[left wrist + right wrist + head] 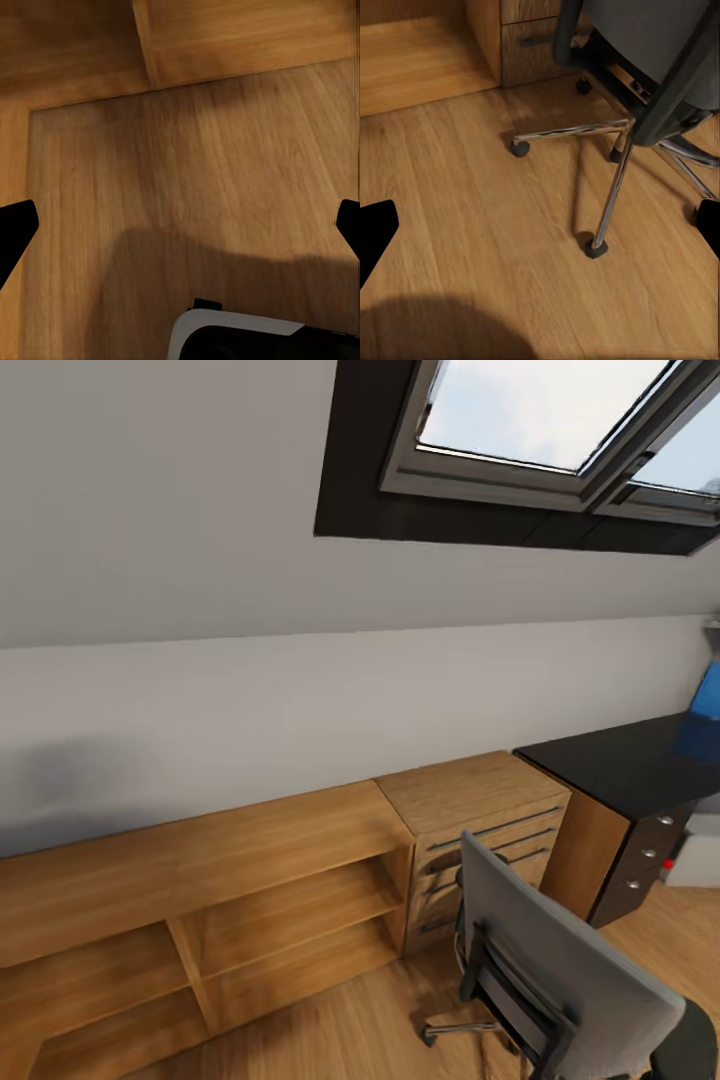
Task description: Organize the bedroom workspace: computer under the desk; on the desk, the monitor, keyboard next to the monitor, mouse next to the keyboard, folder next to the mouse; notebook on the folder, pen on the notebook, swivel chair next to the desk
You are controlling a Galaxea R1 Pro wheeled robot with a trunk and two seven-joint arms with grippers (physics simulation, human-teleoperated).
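The swivel chair [570, 970] stands at the lower right of the head view with its grey backrest toward me; the backrest hides its seat. Its chrome star base and casters [600, 187] show on the wooden floor in the right wrist view. The dark-topped desk [620, 760] is at the right edge, and a blue sliver of the monitor [706, 705] shows on it. My left gripper [180, 232] hangs open over bare floor. My right gripper [540, 232] is open above the floor, short of the chair base.
A long low wooden shelf unit [200, 900] runs along the wall, with a wooden drawer cabinet [480, 830] between it and the desk. Dark drawers [645, 860] sit under the desk, a white box [692, 865] beside them. A skylight [540, 420] is overhead.
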